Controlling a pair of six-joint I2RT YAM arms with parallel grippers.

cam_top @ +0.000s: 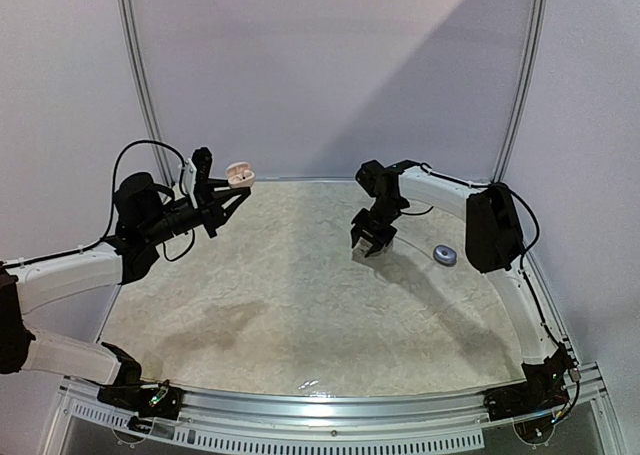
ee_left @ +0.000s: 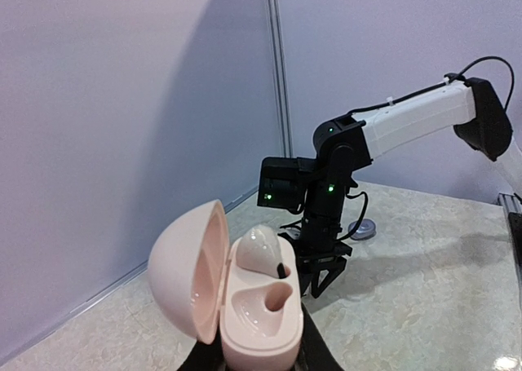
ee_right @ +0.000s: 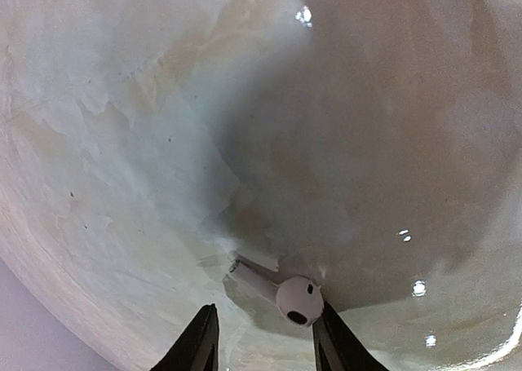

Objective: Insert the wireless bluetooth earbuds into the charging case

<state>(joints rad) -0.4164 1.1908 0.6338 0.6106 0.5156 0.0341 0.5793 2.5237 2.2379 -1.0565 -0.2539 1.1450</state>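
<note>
Marbled table [cam_top: 300,305]: L gripper [cam_top: 232,193] clamps open pink case [ee_left: 261,326], R gripper [cam_top: 371,243] part-open over white stemmed earbud [ee_right: 295,299].

The pink charging case [ee_left: 259,330] looks smooth glossy plastic, the marbled table [cam_top: 300,305] shiny, perhaps laminate.

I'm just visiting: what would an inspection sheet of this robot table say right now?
Surface: glossy marbled tabletop.
Job's things: open pink charging case held aloft, seated earbud in one slot, other slot empty; loose earbud lying on the table.
Clutter: small round grey disc.
Grippers: left tool shut on the case; right tool open, straddling the loose earbud.
Cables: black cable looped above the left arm.
Surroundings: pale walls, metal frame posts.
</note>
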